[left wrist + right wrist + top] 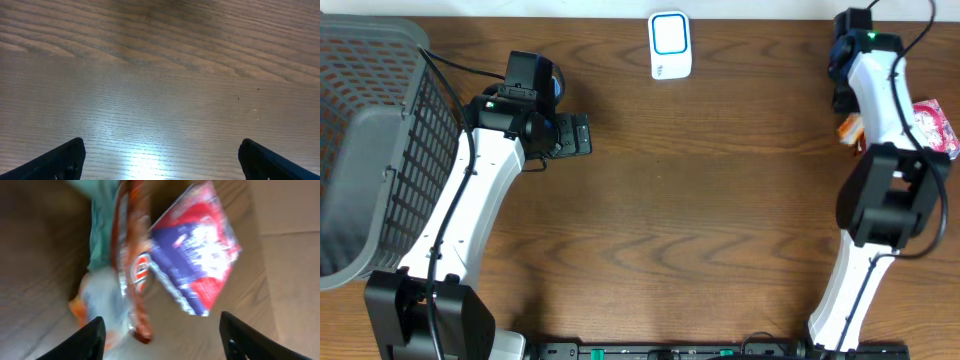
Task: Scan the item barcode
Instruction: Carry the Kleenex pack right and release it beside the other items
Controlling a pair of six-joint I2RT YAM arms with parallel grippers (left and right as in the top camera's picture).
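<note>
Snack packets sit right under my right claw, at the table's [720, 200] right edge!
The red-blue packet [200, 250] overlaps the orange packet [132, 265]. My right claw [161, 322] hangs spread above them, gripping nothing, ready to drop on one. The scanner [670, 45] waits well apart. My left claw [161, 147] is spread wide and empty over bare wood.

Three cams: one top-down, one riding each wrist

The overhead looks straight down on the whole wooden table [720, 200] from well up, with the arm bases at the bottom edge, the grey basket [370, 150] on the left and the white scanner [670, 45] at the top. The left wrist cam sits low and close, facing out over bare wood, with the left gripper [160, 162] poking in at both lower corners. The right wrist cam hangs close over the snack packets [200, 250], pretty blurry, with the right gripper [160, 337] at the bottom. The overhead catches those same packets [938, 125] at its right edge.
</note>
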